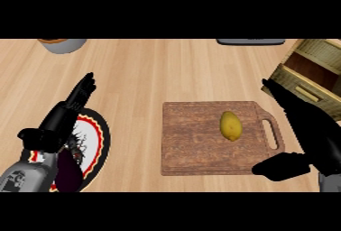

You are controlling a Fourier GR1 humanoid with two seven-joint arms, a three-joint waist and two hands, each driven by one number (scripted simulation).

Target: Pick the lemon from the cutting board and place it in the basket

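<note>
Head view: lemon (230,126) lies on cutting board (200,149); right hand (313,135), fingers straight, overlaps its handle. Basket (313,67) is cropped. Left hand (63,119), fingers straight, partly hides plate (100,135).

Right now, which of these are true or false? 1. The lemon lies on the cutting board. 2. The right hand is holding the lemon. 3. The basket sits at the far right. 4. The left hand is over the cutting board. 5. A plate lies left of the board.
1. True: the lemon lies on the board.
2. False: the right hand is open beside the board, not touching the lemon.
3. True: the basket is there.
4. False: the left hand is over the plate.
5. True.
</note>
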